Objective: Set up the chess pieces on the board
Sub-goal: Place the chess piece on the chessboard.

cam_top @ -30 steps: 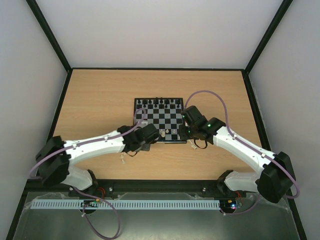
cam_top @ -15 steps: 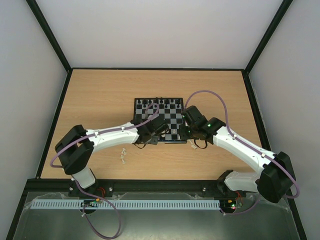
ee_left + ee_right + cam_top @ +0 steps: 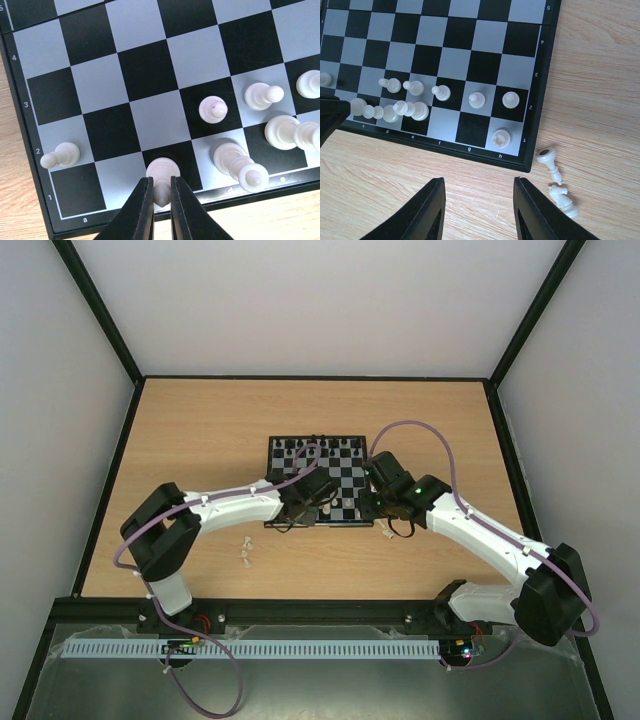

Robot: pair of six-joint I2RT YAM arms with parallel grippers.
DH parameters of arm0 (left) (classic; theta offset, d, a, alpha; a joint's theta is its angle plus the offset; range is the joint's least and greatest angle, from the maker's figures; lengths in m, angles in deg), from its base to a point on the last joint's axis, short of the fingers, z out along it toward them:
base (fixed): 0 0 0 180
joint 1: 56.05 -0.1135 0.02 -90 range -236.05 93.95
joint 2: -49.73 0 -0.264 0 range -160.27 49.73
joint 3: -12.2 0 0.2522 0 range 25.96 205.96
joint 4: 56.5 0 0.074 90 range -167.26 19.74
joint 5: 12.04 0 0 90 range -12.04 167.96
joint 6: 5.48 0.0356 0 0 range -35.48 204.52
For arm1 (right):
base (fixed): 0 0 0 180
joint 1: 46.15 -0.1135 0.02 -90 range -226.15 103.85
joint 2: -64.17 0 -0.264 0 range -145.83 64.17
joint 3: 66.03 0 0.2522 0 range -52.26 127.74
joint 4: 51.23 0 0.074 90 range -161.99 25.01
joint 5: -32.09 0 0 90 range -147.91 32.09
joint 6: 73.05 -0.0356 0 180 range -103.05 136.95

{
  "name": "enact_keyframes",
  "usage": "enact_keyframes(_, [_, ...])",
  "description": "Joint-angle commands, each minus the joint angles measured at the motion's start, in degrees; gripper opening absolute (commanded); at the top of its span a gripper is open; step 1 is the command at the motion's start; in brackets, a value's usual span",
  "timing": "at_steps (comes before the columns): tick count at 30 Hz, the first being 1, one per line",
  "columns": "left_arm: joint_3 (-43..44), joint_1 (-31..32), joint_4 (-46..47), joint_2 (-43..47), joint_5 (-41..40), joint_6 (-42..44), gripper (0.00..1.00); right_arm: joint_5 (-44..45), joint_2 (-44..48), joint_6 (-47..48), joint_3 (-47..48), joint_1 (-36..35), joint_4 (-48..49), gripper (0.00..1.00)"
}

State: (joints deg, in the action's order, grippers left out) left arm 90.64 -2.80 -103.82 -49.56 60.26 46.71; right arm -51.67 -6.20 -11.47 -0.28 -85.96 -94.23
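The board (image 3: 345, 478) lies mid-table, and its near corner with bare squares (image 3: 100, 75) fills the left wrist view. My left gripper (image 3: 161, 202) is shut on the top of a cream-white chess piece (image 3: 162, 172) whose base sits over a black square in the near row. More white chess pieces (image 3: 213, 109) stand to its right, and a pawn (image 3: 61, 154) stands to its left. My right gripper (image 3: 480, 210) hangs open over bare table just in front of the board's near right edge (image 3: 470, 152), with nothing between its fingers.
Two white pieces, a bishop (image 3: 550, 162) and a knight (image 3: 563, 198), lie on the wood right of the board's corner. A few more white pieces (image 3: 246, 551) lie on the table left of the board. Black pieces (image 3: 315, 445) line the far rows.
My left arm has swung right and forward, carrying its gripper from the board's near left corner onto the near row. The right arm has not moved.
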Motion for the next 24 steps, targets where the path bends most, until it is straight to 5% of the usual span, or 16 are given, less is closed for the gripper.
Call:
enact_keyframes(1, [1.57,-0.42,0.49,-1.7,0.71,1.01,0.02,0.17,1.19,0.69,-0.73,0.12,-1.81,0.38])
enact_keyframes(8, [1.83,-0.42,1.09,-2.47,1.24,1.21,0.05,-0.01,1.11,0.76,-0.75,0.13,-1.76,0.38])
enact_keyframes(14, [2.13,-0.39,0.3,-1.95,0.91,1.06,0.28,-0.14,1.11,0.74,-0.83,0.22,-1.88,0.38])
enact_keyframes(24, [0.05,-0.37,-6.21,8.92,-3.79,-3.37,0.49,-0.37,1.26,0.81,-0.79,0.17,-1.79,0.38])
